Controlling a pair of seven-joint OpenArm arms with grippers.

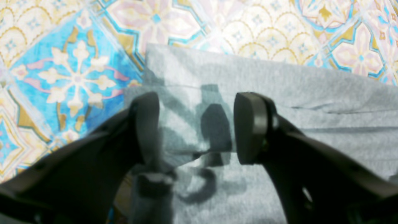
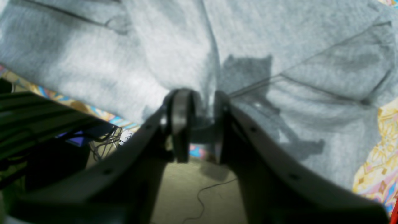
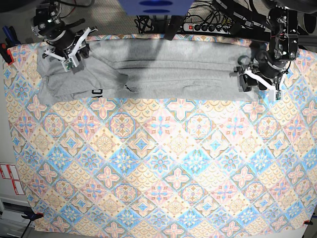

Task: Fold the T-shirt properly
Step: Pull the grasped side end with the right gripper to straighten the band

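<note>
1. T-shirt (image 3: 163, 74): a light heather-grey shirt lies stretched in a long band along the far edge of the surface, folded lengthwise, with creases running along it.
2. Under it is a tablecloth (image 3: 158, 168) patterned in pastel blue, pink and yellow tiles, covering the whole surface.
3. In the base view, one end of the shirt bunches near the view's left, where a small patch of black lettering (image 3: 97, 92) shows at its near edge.
4. My right claw (image 2: 199, 124) is at that bunched end, at the far corner of the surface. Its wrist view shows the jaws close together with a fold of grey fabric between them; I cannot tell whether they grip the cloth firmly or have loosened on it.
5. Beyond the surface's edge below that claw, the floor and some loose cables (image 2: 108, 137) are visible.
6. My left claw (image 1: 196, 127) is at the other end of the shirt, on the base view's right. Its jaws are partly open and hold nothing; they sit just above a corner of the folded grey fabric, casting a dark shadow on it.
7. A power strip (image 3: 208, 25) and more cables lie behind the surface.
</note>
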